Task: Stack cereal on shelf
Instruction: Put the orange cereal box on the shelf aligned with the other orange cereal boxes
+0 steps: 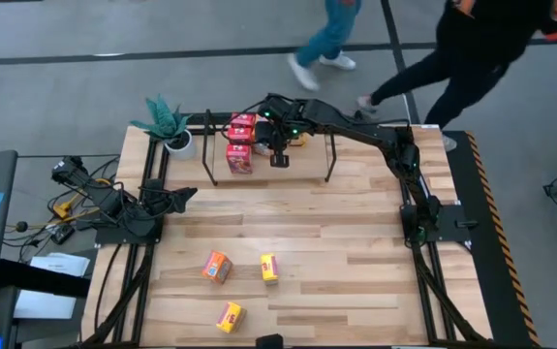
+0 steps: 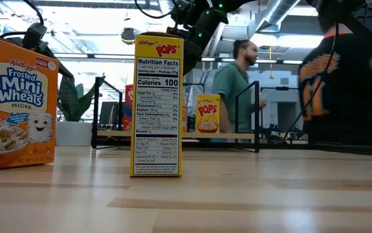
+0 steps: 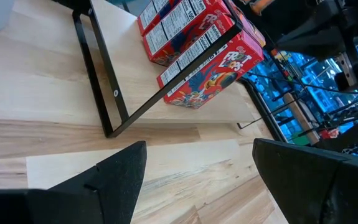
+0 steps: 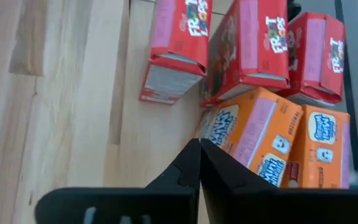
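Right gripper (image 1: 280, 158) over shelf (image 1: 331, 163), fingers together, nothing held; red Froot Loops boxes (image 4: 247, 46) and orange Mini-Wheats (image 4: 253, 134) on the shelf beside it. Left gripper (image 1: 183, 195) parked at table's left, fingers apart. Plant (image 1: 167, 121) off the shelf's end. Near edge: Frosted Mini-Wheats (image 2: 17, 107), Pops (image 2: 158, 103), a third box (image 1: 230, 316).

In the low view the orange cereal box (image 2: 16, 107) is cut off at the left edge and 2 people behind are blurred.
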You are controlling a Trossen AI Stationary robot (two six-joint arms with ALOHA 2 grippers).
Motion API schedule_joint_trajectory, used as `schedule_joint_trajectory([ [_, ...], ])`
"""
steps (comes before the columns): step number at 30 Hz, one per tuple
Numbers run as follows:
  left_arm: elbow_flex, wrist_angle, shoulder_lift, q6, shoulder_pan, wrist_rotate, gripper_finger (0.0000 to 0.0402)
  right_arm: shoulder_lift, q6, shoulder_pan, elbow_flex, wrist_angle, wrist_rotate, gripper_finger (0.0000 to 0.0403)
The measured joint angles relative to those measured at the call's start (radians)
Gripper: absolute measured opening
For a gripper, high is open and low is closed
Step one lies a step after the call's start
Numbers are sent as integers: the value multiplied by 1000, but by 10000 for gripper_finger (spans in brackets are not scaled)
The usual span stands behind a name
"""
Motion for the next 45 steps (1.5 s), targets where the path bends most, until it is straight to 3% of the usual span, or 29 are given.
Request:
schedule_joint_trajectory([
  [13,0,0,0,-3,0,-2,286,0,4,3,0,0,-25,16],
  [21,0,0,0,-3,0,-3,286,-1,30,4,-35,32,-26,34],
  [45,0,0,0,2,0,-11,286,1,-6,-5,-48,24,86,20],
])
